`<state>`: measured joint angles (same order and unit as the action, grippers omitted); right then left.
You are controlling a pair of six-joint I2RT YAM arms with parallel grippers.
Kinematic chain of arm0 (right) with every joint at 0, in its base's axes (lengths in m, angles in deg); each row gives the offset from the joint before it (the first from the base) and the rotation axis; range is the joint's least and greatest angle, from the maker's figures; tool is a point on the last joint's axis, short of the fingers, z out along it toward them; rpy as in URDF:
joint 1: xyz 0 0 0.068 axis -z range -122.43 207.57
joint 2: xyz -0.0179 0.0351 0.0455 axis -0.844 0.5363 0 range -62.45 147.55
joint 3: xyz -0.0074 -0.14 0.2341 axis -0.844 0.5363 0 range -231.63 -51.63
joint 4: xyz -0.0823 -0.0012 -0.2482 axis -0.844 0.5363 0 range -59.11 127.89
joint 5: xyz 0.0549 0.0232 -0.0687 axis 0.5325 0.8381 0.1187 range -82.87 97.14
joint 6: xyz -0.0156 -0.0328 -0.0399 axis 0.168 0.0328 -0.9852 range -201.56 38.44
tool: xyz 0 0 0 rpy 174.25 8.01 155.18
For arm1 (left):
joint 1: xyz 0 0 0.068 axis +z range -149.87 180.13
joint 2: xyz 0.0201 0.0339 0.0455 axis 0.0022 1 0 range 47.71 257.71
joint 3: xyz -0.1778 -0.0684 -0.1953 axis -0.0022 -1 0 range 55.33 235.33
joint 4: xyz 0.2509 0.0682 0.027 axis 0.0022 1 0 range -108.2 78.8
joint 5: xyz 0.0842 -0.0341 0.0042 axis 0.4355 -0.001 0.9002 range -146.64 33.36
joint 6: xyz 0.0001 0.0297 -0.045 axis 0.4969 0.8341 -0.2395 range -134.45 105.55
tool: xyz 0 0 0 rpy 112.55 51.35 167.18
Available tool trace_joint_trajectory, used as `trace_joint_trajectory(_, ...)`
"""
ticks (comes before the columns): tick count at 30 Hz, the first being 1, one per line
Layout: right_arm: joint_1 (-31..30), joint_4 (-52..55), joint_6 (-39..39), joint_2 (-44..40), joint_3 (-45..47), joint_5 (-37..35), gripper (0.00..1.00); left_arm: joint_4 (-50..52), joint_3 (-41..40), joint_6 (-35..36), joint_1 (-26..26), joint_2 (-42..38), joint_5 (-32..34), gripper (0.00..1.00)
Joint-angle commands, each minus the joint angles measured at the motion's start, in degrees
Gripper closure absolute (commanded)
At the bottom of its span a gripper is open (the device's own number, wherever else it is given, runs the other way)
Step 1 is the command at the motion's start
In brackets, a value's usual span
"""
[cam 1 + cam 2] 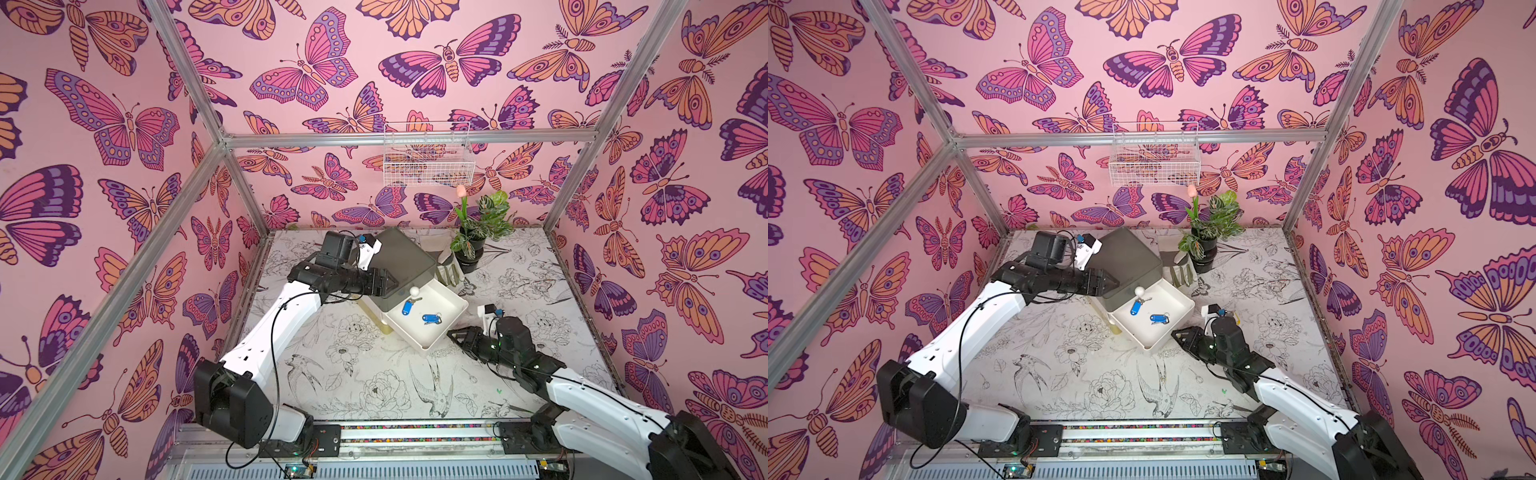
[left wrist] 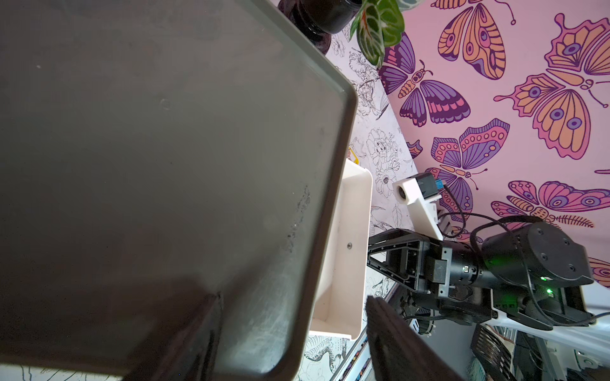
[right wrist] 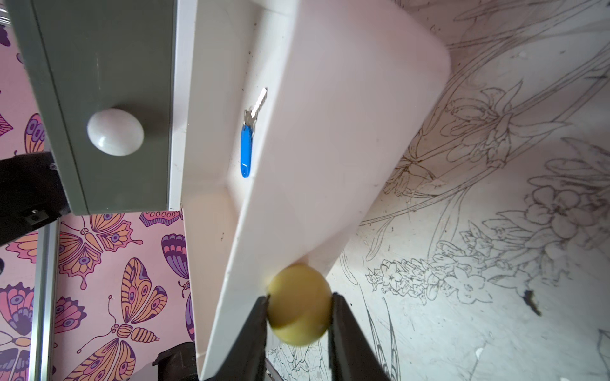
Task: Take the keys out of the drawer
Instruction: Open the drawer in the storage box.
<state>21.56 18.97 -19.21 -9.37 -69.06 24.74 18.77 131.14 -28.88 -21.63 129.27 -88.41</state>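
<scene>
Right gripper point(image 3: 298, 297) is clamped on the yellow knob point(image 3: 298, 306) at the front of the white drawer point(image 1: 415, 336), its two fingers pressed against the knob's sides. The drawer is pulled out of the grey cabinet point(image 1: 403, 257), which sits by the middle of the counter's point(image 1: 374, 374) far edge. The keys point(image 1: 406, 308) lie on the drawer floor. One blue-tagged key is just below the cabinet's white knob point(image 1: 414, 291), and a second key point(image 1: 431, 319), also blue-tagged, lies beside it and apart from it. Any writing on the tags is too small to read. The left gripper point(image 1: 390, 286) rests at the cabinet's top edge with its jaws part-way apart and nothing held.
</scene>
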Motion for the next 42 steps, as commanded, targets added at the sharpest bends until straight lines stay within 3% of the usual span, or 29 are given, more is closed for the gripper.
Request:
trace_joint_trajectory(1, 0.37, 4.46, -0.86, -3.18, 0.49, -2.31, 0.81, 4.31, -1.19, -0.97, 0.4, 1.67, 0.46, 0.26)
trace_joint_trajectory(11, 0.24, 3.33, -0.07, -3.7, 2.45, -0.92, 0.79, 4.04, -1.45, -1.13, 0.4, 1.59, 0.24, 0.26)
trace_joint_trajectory(19, -0.03, 7.59, -1.34, -5.44, 1.38, -1.42, 0.53, 3.97, -1.19, -1.24, 0.4, 1.84, 0.15, 0.26)
trace_joint_trajectory(26, -0.03, 19.83, -3.12, -14.56, -0.6, -5.92, 0.44, 3.87, -1.02, -1.17, 0.4, 1.85, 0.04, 0.26)
trace_joint_trajectory(31, -0.03, 41.38, -9.35, -15.08, -13.85, -11.27, 0.45, 3.69, -1.01, -1.13, 0.4, 1.63, 0.11, 0.26)
trace_joint_trajectory(36, -0.7, 59.51, -18.5, -2.26, -33.51, -12.03, 0.45, 2.95, -1.36, -1.3, 0.4, 1.61, -0.67, 0.26)
trace_joint_trajectory(42, -4.66, 69.42, -22.72, 14.31, -52.45, -15.59, 0.44, 1.72, -2.07, -2.5, 0.4, 1.19, -0.93, 0.25)
